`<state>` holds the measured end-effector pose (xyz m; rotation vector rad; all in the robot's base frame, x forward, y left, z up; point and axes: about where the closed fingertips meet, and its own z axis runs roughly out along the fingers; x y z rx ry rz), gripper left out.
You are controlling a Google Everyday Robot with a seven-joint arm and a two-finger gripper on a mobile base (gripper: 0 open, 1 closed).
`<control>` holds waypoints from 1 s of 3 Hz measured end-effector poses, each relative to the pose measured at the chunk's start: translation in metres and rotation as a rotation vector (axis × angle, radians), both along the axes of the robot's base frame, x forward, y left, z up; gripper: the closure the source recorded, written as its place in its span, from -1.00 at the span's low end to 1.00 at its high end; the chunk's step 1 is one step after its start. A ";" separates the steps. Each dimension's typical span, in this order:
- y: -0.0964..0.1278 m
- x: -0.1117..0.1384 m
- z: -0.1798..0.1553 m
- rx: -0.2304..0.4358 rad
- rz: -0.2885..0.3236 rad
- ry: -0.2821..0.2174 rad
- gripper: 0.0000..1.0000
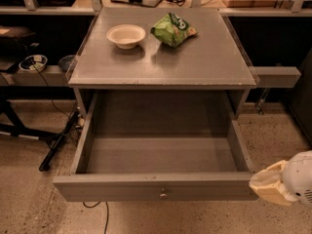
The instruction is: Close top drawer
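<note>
The top drawer [156, 188] is a wide grey drawer pulled far out of the grey cabinet [195, 57]. It is empty inside. Its front faces me, with a small round metal knob [163, 194] at centre. My gripper [270, 183] shows at the lower right as a cream and white shape, at the right end of the drawer front and close to it. Whether it touches the drawer front cannot be told.
A white bowl [126, 35] and a green snack bag [172, 29] lie on the cabinet top. Black stand legs [53, 147] and a cable [100, 213] lie on the speckled floor at left. Shelves with clutter run behind.
</note>
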<state>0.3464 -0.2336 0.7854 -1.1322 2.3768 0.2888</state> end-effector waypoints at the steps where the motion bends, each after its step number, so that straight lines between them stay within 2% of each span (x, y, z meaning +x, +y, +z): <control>1: 0.005 -0.002 -0.019 0.030 0.039 0.043 1.00; 3: 0.013 -0.010 -0.045 0.118 0.115 0.090 1.00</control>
